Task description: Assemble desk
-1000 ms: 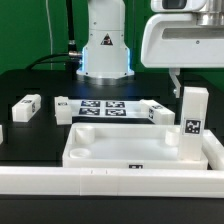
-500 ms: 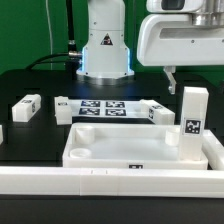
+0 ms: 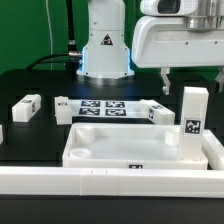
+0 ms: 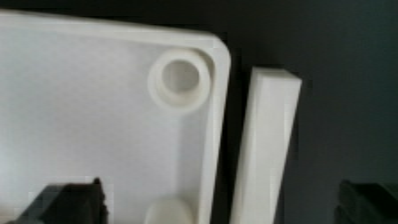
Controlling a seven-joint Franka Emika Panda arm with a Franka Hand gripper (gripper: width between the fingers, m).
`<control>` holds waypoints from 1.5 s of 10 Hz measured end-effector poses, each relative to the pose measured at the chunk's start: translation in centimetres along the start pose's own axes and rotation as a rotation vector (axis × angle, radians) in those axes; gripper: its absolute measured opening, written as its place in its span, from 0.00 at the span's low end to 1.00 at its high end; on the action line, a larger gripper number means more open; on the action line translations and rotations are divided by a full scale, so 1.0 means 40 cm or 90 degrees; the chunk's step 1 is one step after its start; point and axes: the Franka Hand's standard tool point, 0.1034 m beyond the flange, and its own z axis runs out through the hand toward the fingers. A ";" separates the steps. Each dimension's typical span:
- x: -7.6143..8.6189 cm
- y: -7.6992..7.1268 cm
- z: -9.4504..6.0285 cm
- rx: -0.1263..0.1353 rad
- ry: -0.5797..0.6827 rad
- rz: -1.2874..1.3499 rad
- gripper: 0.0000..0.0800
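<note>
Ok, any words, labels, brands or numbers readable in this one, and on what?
No readable words, brands or numbers in either view.
Marker board: black-and-white square patterns only.
Upright leg: one patterned tag, no letters.
Desk top: small tag on its front rim, too small to read.
Robot base: dark mark, too blurred to read.

desk top with a round socket lies beside a white bar.

A leg stands on the desk top at the exterior view's right.
</note>
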 end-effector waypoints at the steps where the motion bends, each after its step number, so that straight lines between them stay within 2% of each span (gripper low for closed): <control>1: -0.016 -0.003 0.009 -0.003 -0.037 -0.017 0.81; 3: -0.066 -0.026 0.038 -0.014 -0.057 -0.049 0.81; 4: -0.083 -0.026 0.054 -0.030 -0.057 -0.112 0.81; 5: -0.091 -0.025 0.063 -0.035 -0.064 -0.142 0.81; 9: -0.089 -0.023 0.063 -0.033 -0.066 -0.130 0.81; 10: -0.102 -0.022 0.073 -0.040 -0.070 -0.153 0.81; 11: -0.144 -0.017 0.086 -0.048 -0.124 -0.166 0.81; 13: -0.187 -0.009 0.105 -0.052 -0.194 -0.163 0.81; 15: -0.177 -0.010 0.107 -0.058 -0.261 -0.159 0.81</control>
